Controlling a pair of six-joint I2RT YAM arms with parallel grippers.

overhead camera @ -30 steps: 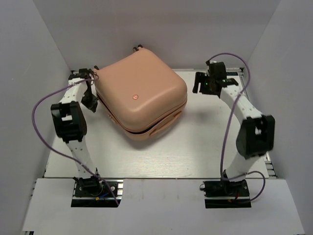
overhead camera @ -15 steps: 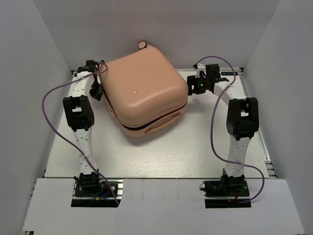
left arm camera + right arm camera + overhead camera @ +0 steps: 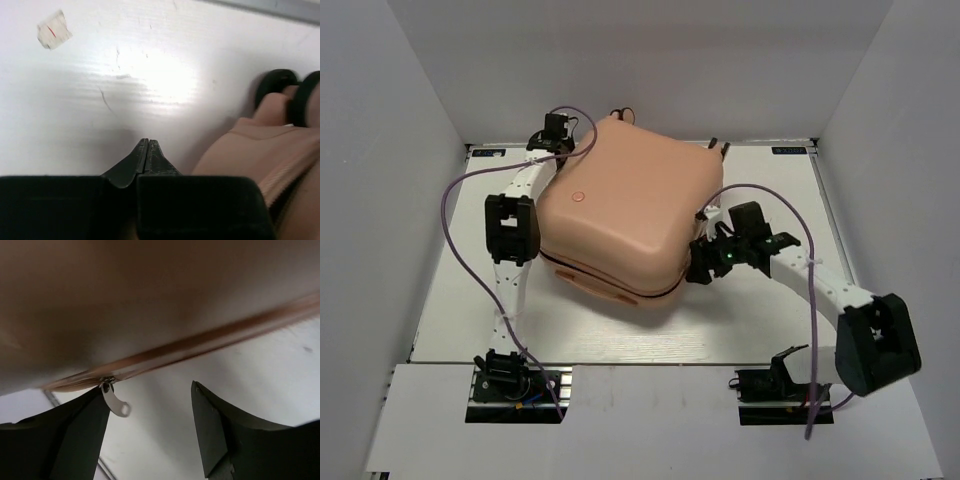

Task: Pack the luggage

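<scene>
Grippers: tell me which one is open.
The right gripper, by the zipper pull of the suitcase: its fingers stand apart. The left gripper has its fingertips pressed together, holding nothing.

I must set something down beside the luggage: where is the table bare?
Bare table lies far right, between the luggage and the right wall, and in the near strip before the luggage. Crowded: the left hand at its far-left corner, the right hand by its zipper.
</scene>
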